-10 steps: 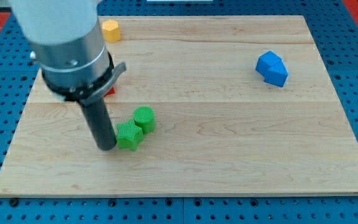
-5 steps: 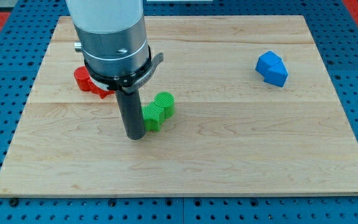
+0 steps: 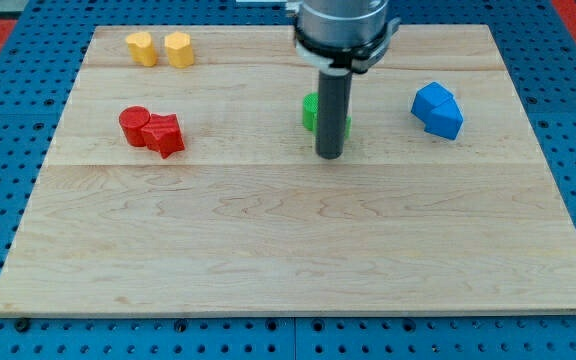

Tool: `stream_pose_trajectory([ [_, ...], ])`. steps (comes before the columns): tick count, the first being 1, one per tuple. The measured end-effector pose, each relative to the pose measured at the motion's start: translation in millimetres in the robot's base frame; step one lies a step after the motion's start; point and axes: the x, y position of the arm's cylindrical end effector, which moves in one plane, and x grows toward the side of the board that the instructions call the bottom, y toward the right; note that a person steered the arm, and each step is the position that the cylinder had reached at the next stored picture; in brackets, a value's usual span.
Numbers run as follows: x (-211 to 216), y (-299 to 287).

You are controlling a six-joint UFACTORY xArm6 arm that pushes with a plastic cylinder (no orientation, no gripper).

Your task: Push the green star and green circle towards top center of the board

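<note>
My tip (image 3: 329,155) rests on the board a little right of centre in the upper half. The rod stands in front of the green blocks and hides most of them. One green block (image 3: 310,112) shows at the rod's left edge, and a sliver of green (image 3: 347,125) shows at its right edge. I cannot tell which is the star and which is the circle. The tip sits just below both, touching or nearly touching them.
Two yellow blocks (image 3: 141,47) (image 3: 178,48) sit near the view's top left. A red circle (image 3: 135,125) and a red star (image 3: 166,134) lie together at the left. Two blue blocks (image 3: 438,109) lie together at the right. The wooden board (image 3: 288,250) rests on a blue pegboard.
My tip has moved right and up the view, pushing both green blocks from the lower left of centre to above centre. The arm no longer covers the yellow and red blocks.
</note>
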Motion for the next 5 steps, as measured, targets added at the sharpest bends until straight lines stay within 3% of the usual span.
stream_pose_trajectory([
  [3, -86.1, 0.6],
  [5, -90.5, 15.4],
])
